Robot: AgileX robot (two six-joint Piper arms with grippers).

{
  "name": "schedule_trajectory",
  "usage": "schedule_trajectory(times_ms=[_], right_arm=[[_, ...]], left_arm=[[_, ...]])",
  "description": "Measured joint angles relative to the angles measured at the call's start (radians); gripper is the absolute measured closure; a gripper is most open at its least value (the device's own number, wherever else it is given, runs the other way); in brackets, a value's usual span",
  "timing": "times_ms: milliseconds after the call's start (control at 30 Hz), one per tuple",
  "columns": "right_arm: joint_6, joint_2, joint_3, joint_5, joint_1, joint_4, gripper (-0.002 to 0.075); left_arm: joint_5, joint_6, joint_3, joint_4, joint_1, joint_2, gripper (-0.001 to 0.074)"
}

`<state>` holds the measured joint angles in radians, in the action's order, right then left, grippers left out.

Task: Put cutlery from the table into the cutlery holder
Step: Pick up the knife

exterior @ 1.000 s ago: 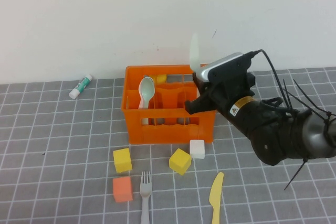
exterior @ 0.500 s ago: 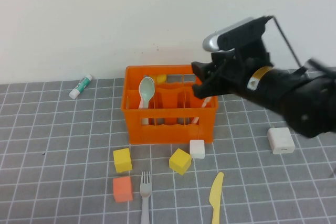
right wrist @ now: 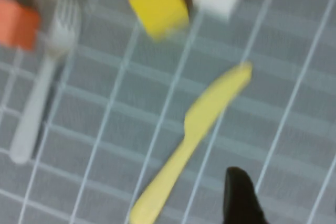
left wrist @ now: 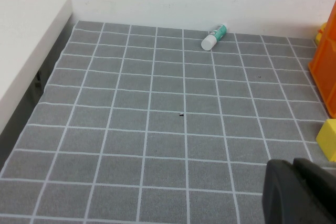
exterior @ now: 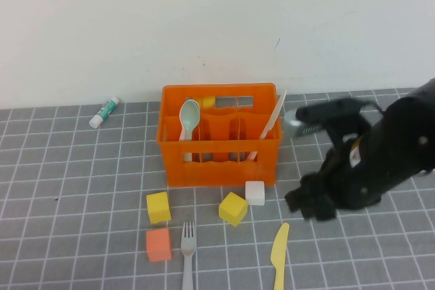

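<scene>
The left gripper (left wrist: 296,192) is sitting shut and empty, high over the table (exterior: 81,168), well left of the holder (exterior: 219,137). A mint spoon (exterior: 187,117) and a white knife (exterior: 271,124) are standing in the holder. In front of the holder, the fork (exterior: 188,252) and yellow knife (exterior: 279,253) are lying flat. The right gripper (exterior: 309,203) is hanging just right of that knife, empty; how far it is spread I cannot tell.
</scene>
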<state>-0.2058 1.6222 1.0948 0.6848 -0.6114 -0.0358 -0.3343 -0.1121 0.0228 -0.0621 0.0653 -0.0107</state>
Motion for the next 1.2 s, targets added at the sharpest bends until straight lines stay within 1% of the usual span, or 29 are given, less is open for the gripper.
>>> schedule_trajectory(times_ms=[100,233,367,467,600,800,933,1067,1200], right_arm=[[-0.138,0.046,0.002,0.059,-0.034,0.002,0.036],[-0.295,0.136,0.007,0.044,-0.096,0.002,0.036],[-0.342,0.228,0.036,-0.006,-0.139,0.002,0.036],[-0.366,0.292,0.059,-0.047,-0.144,-0.018,0.036],[-0.429,0.355,0.065,-0.051,-0.152,-0.024,0.036],[-0.591,0.397,0.067,-0.04,-0.167,0.072,0.036],[-0.653,0.411,0.071,-0.056,-0.167,0.111,0.036],[-0.683,0.432,0.071,-0.076,-0.171,0.12,0.0381],[-0.705,0.448,0.071,-0.091,-0.186,0.129,0.0426]], left_arm=[[0.0,0.0,0.0,0.0,0.0,0.0,0.0736],[0.0,0.0,0.0,-0.002,0.0,0.0,0.0736],[0.0,0.0,0.0,-0.002,0.0,0.0,0.0736],[0.0,0.0,0.0,-0.002,0.0,0.0,0.0736],[0.0,0.0,0.0,-0.002,0.0,0.0,0.0736],[0.0,0.0,0.0,-0.002,0.0,0.0,0.0736],[0.0,0.005,0.0,-0.002,0.0,0.0,0.0736],[0.0,0.005,0.0,-0.002,0.0,0.0,0.0736],[0.0,0.005,0.0,-0.002,0.0,0.0,0.0736]])
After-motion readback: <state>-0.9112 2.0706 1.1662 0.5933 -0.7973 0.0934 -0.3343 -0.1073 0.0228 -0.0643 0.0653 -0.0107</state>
